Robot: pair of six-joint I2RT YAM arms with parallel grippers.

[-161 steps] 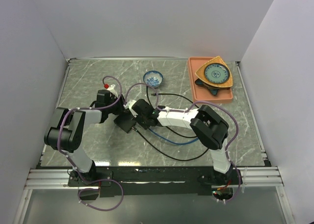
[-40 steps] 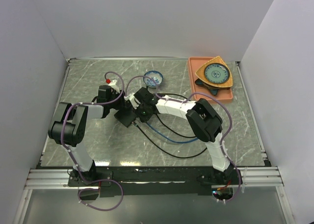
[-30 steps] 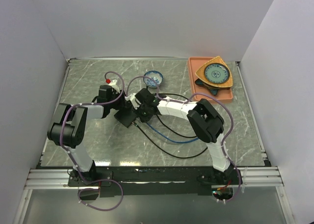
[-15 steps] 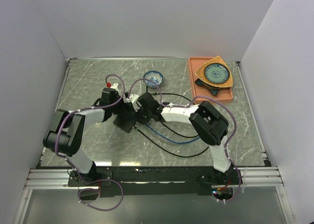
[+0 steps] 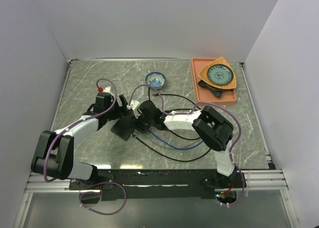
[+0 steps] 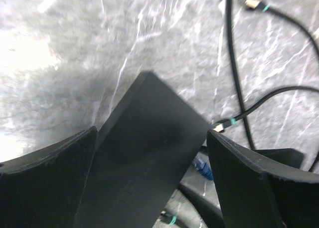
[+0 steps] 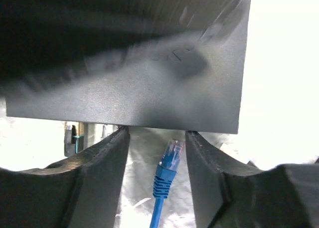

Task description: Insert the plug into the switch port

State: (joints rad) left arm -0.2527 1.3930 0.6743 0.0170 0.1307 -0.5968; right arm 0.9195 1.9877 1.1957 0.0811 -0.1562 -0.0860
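Note:
The switch, a flat black box, lies mid-table between my two grippers. In the left wrist view the switch fills the gap of my left gripper, which is open, with its fingers standing off both sides. The blue plug lies loose between the fingers of my right gripper, open, with space on both sides. Its clear tip points at the edge of the switch, just short of it. The ports are hidden. From above, the left gripper and right gripper flank the switch.
The blue cable and a black cable loop across the table toward the right arm. Teal-banded black plugs lie beside the switch. A small patterned bowl sits behind, and an orange tray with a plate stands at the back right.
Both grippers have opened; the right one let go of the blue plug. The left arm swung toward the near edge and left, and the switch shifted slightly toward the near edge.

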